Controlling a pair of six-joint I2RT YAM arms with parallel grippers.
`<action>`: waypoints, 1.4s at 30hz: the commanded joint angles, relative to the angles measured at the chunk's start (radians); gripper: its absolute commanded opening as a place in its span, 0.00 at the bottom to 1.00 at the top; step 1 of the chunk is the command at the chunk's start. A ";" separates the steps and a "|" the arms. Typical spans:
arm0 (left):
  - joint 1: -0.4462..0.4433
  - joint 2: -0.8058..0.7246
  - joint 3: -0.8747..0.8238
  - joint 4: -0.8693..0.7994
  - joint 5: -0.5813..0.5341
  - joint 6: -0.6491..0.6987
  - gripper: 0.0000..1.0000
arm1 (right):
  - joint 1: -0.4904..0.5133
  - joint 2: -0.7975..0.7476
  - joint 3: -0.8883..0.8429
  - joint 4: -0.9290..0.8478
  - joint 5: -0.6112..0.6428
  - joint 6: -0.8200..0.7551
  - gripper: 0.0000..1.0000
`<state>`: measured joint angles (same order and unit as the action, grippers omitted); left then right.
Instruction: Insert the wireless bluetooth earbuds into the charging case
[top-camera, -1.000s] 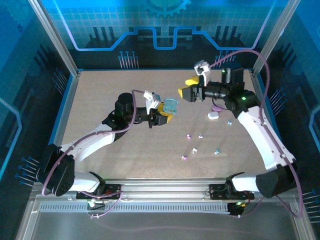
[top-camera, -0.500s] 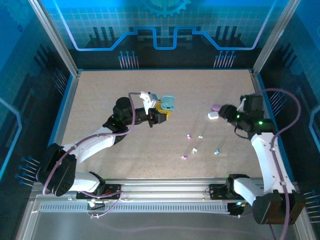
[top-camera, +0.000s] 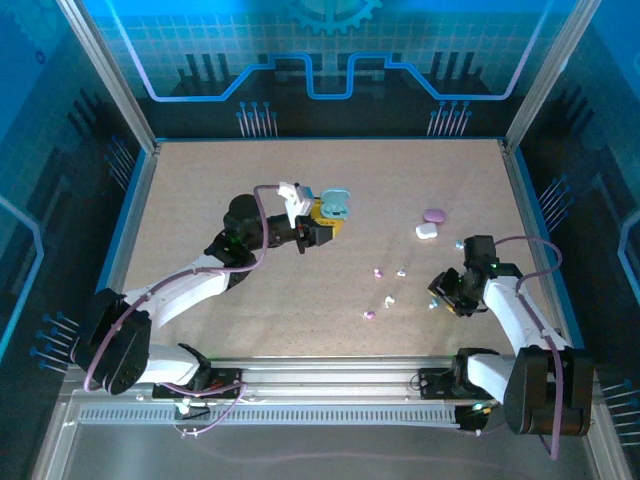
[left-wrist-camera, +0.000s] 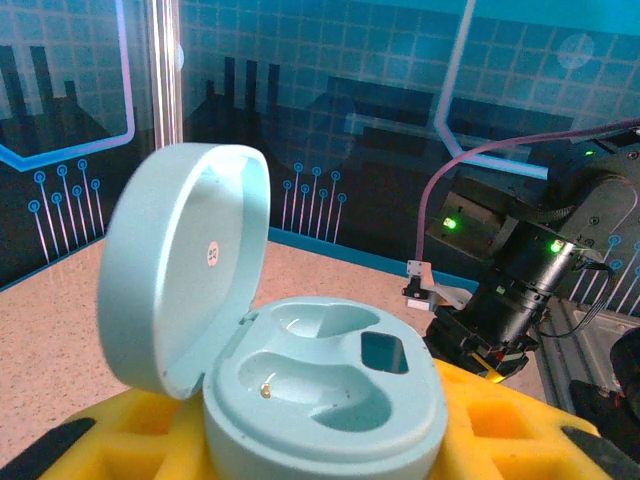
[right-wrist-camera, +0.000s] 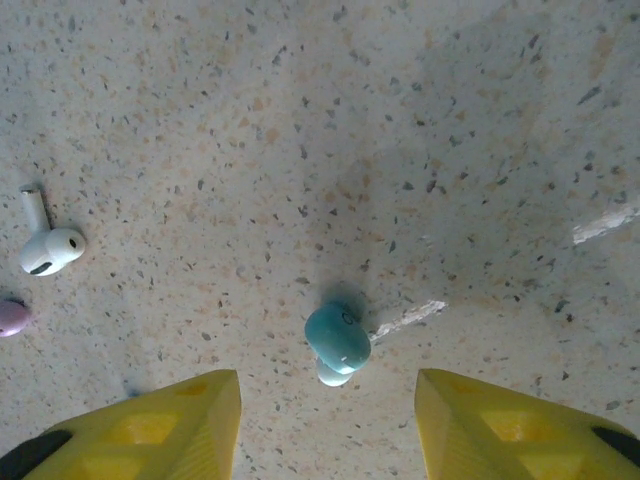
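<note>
A small light-blue plastic earbud lies on its side on the speckled beige worktop, long axis slanting, white tip nearest the right claw. That claw hangs above the earbud on a bent arm, its yellow fingers partly open and holding nothing. Well apart, far-left of the earbud, the left claw on an outstretched arm clamps a pale mint pebble-shaped charging case, lid upright. Blue circuit-patterned walls surround.

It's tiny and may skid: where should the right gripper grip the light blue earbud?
Likely the light blue earbud across its rounded body, from straight above: it lies flat on the table, facing the gap of the open right gripper.
</note>
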<state>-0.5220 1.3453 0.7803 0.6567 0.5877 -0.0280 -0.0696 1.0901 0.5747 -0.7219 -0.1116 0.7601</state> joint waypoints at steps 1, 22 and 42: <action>-0.002 -0.023 -0.006 0.025 0.017 -0.007 0.32 | -0.015 0.005 -0.011 0.018 0.023 0.007 0.51; -0.001 -0.023 0.005 0.002 0.015 -0.003 0.32 | 0.012 0.174 -0.013 0.083 -0.074 -0.061 0.44; -0.002 -0.017 0.007 0.005 0.021 -0.009 0.32 | 0.069 0.189 0.019 0.095 -0.110 -0.100 0.36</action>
<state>-0.5220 1.3453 0.7803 0.6491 0.5880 -0.0280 -0.0120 1.2732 0.5762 -0.6277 -0.1940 0.6685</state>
